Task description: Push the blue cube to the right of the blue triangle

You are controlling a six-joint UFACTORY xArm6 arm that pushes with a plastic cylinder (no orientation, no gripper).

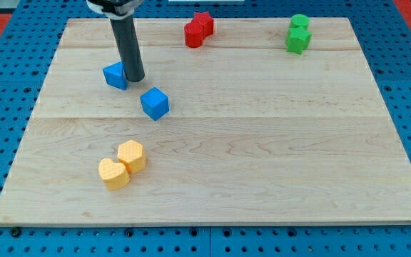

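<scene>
Now, on the wooden board [212,128], my tip [135,77] (plain rod, no fingers to spread or pinch) touches the blue triangle [114,75] on its right. Blue cube [155,103] sits near, down-right. Best approach: get below the cube, nudge up w/o bumping triangle. Count: 2 blue, 2 red [198,30], 2 green [298,34], 2 yellow [122,164].
</scene>
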